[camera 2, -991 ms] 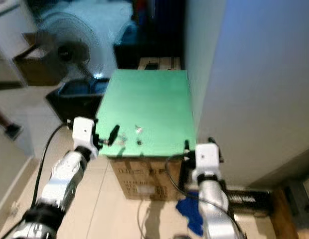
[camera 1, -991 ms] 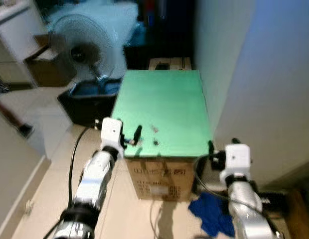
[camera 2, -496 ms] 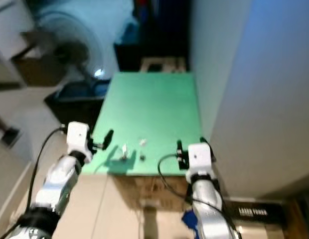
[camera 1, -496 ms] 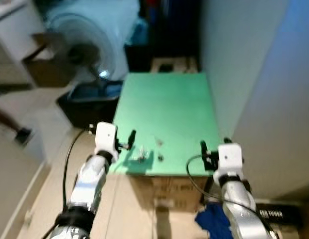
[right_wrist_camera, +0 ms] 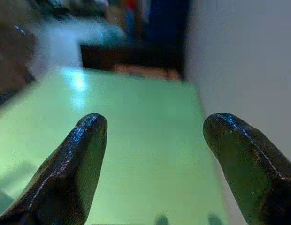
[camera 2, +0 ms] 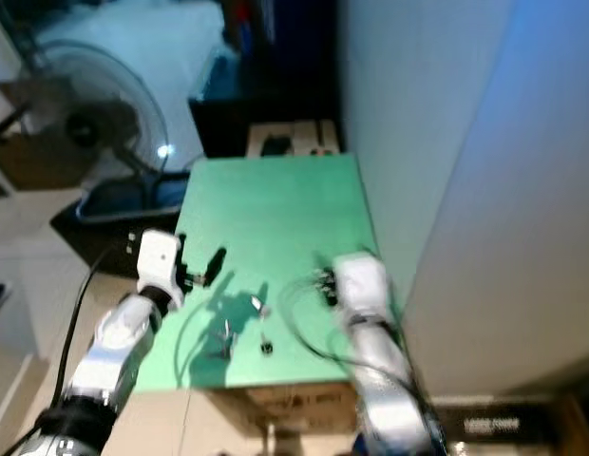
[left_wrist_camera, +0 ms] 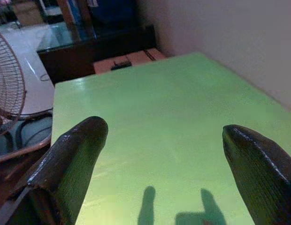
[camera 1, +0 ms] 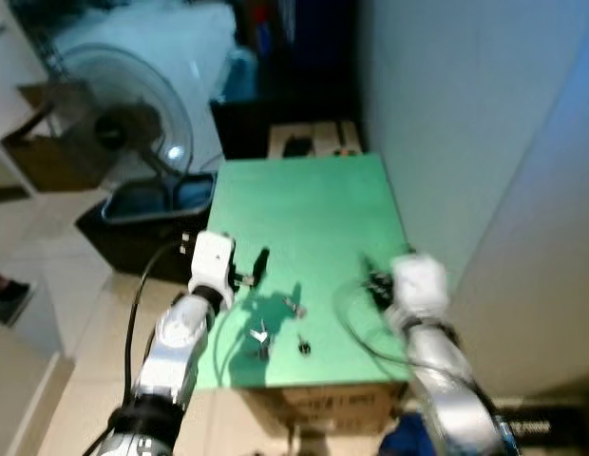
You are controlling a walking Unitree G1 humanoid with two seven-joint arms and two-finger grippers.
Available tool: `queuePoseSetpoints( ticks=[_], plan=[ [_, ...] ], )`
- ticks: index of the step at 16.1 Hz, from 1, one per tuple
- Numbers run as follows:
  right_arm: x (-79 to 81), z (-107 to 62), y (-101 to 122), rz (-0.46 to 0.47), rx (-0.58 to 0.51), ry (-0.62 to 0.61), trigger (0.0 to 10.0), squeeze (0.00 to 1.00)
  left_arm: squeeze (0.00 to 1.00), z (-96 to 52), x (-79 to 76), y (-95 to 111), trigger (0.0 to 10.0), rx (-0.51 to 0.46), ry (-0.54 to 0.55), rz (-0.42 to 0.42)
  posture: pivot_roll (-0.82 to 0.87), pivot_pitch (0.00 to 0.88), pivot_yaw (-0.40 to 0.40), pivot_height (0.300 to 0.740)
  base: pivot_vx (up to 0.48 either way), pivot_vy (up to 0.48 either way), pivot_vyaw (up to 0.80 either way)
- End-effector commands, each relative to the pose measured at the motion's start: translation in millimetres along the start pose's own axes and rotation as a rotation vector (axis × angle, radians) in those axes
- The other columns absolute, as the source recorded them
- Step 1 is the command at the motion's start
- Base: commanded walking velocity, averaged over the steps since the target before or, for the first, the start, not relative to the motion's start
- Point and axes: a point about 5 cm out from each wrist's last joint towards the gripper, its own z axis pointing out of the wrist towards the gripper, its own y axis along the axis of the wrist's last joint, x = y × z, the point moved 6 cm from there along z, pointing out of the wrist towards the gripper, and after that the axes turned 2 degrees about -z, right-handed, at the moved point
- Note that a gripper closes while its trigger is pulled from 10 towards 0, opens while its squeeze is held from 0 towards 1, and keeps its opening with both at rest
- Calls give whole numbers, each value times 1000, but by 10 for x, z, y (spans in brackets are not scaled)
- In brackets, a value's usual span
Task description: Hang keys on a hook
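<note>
Looking down from the head cameras, I see a green tabletop (camera 1: 313,218) set on a cardboard box (camera 1: 323,423), pushed up against a pale wall (camera 1: 465,142) on the robot's right. Small metal keys (camera 1: 261,337) lie loose near the front edge of the green surface, with another little piece (camera 1: 294,306) just behind them and a small dark bit (camera 1: 302,348) beside them. The left pincer (camera 1: 260,263) hovers over the left part of the tabletop, just behind the keys and not touching them. The right pincer (camera 1: 375,275) sits over the right part, near the wall; it is blurred here. A standing fan (camera 1: 123,123) is off to the left beyond a dark bin (camera 1: 142,214), and a low dark cabinet (camera 1: 275,123) stands behind the tabletop.

Turning to the left wrist camera, the left pincer's two black fingers (left_wrist_camera: 72,159) stand wide apart with nothing between them, bare green surface underneath and their shadows falling on it. The fan's wire grille (left_wrist_camera: 9,79) shows at the side.

From the right wrist camera, the right pincer's fingers (right_wrist_camera: 77,164) are likewise spread apart and empty over the green surface, with the wall running alongside.
</note>
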Motion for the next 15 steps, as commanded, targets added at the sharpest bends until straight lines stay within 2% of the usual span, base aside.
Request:
queuePoseSetpoints(
  ticks=[1, 3, 4, 6, 7, 9, 11, 13, 15],
  plan=[
    [47, 74, 74, 17, -13, 22, 10000, 0, 0, -25, 7, 54, 10000, -8, -18, 29, -180, 0, 143, 740, 0, 0, 0],
    [133, 185, 162, 28, -33, 43, 10000, 0, 0, -63, 49, 65, 10000, -4, -18, 45, -159, 0, 150, 740, 0, 0, 0],
    [270, 293, 209, 39, -39, 81, 10000, 0, 0, -106, 86, 70, 10000, -1, -17, 50, -140, 0, 155, 740, 0, 0, 0],
    [385, 427, 222, 109, -15, 98, 10000, 0, 0, -162, 113, 81, 10000, 4, -21, 70, -112, 0, 156, 740, 0, 0, 0],
    [415, 449, 225, 114, -11, 102, 10000, 0, 0, -181, 123, 90, 10000, 2, -20, 73, -88, 0, 157, 740, 0, 0, 0],
    [598, 596, 205, 130, 27, 140, 10000, 0, 0, -301, 164, 112, 10000, 11, -19, 89, -35, 0, 149, 740, 0, 0, 0],
    [679, 671, 111, 140, 82, 149, 10000, 0, 0, -443, 195, 120, 10000, 23, -13, 97, 10, 0, 142, 740, 0, 0, 0],
    [703, 693, -124, 105, 183, 127, 10000, 0, 0, -688, 261, 122, 10000, 60, -6, 114, 64, 74, 150, 740, 0, 0, 0],
    [700, 677, -238, 69, 221, 108, 10000, 0, 0, -795, 326, 95, 10000, 92, 1, 124, 78, 89, 158, 740, 0, 0, 0]
  ],
)
